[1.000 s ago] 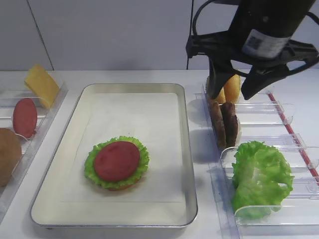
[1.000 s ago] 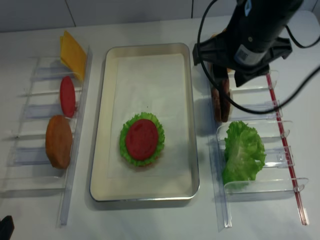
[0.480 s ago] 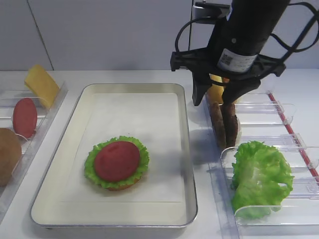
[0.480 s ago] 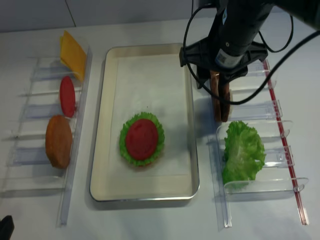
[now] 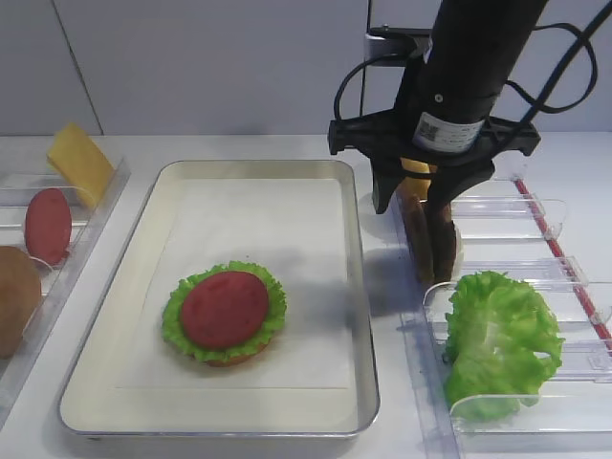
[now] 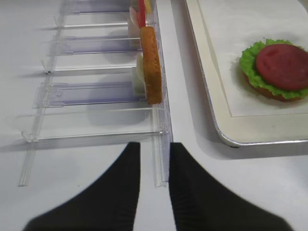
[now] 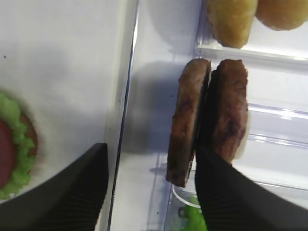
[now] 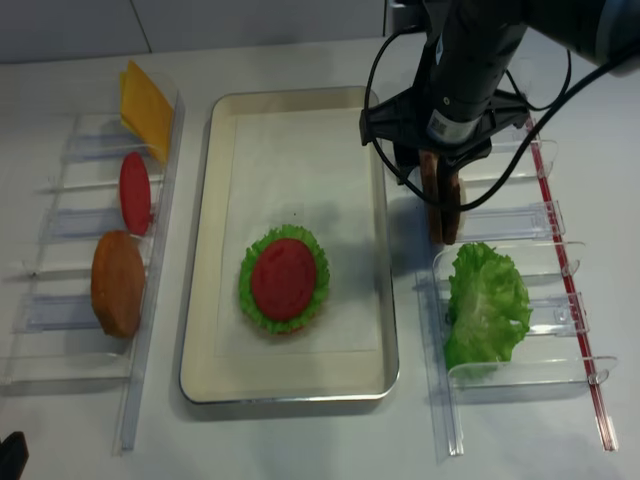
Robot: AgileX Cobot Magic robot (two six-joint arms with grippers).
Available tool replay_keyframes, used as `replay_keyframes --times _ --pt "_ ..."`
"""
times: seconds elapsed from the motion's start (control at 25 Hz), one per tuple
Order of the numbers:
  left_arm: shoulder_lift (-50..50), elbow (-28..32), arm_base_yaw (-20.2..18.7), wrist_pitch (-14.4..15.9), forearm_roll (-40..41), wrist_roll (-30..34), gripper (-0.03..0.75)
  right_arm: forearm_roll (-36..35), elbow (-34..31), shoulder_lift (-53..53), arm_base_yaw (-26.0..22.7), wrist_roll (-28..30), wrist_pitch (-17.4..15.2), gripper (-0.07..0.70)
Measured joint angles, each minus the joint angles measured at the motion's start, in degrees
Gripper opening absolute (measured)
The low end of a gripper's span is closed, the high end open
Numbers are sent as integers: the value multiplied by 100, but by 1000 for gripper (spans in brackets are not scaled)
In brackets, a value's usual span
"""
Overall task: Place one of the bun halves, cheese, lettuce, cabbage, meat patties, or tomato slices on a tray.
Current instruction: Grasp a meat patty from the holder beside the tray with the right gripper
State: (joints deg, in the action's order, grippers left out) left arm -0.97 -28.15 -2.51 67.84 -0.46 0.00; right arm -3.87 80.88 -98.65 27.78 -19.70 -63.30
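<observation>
Two dark-brown meat patties (image 5: 430, 244) stand on edge side by side in the clear right rack. My right gripper (image 5: 413, 206) hangs over them, open. In the right wrist view its left finger (image 7: 72, 192) is beside the rack, over the tray's edge. Its right finger (image 7: 231, 192) is still above the gap between the left patty (image 7: 187, 130) and the right patty (image 7: 231, 115). On the tray (image 5: 258, 220) lies a bun half topped with lettuce and a tomato slice (image 5: 225, 308). My left gripper (image 6: 154, 154) hovers over the left rack's rail, a narrow gap between its fingers, holding nothing.
Loose lettuce (image 5: 497, 339) fills the near end of the right rack, and bun halves (image 7: 231, 19) sit behind the patties. The left rack holds cheese (image 5: 81, 163), a tomato slice (image 5: 48, 225) and a bun half (image 5: 14, 296). The tray's raised rim (image 8: 205, 250) lies between the racks.
My right gripper has come down and shifted left from above the back buns, and its fingers now straddle the left patty from above. The food and the left gripper have not moved.
</observation>
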Motion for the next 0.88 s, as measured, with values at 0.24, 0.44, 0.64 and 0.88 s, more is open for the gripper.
replay_keyframes --times 0.24,0.44,0.64,0.88 --pt "0 0 0 0 0 0 141 9 9 -181 0 -9 13 434" --pt "0 0 0 0 0 0 141 63 9 -359 0 -22 13 434" --pt "0 0 0 0 0 0 141 127 9 -517 0 -33 27 430" --pt "0 0 0 0 0 0 140 250 9 -661 3 -122 73 356"
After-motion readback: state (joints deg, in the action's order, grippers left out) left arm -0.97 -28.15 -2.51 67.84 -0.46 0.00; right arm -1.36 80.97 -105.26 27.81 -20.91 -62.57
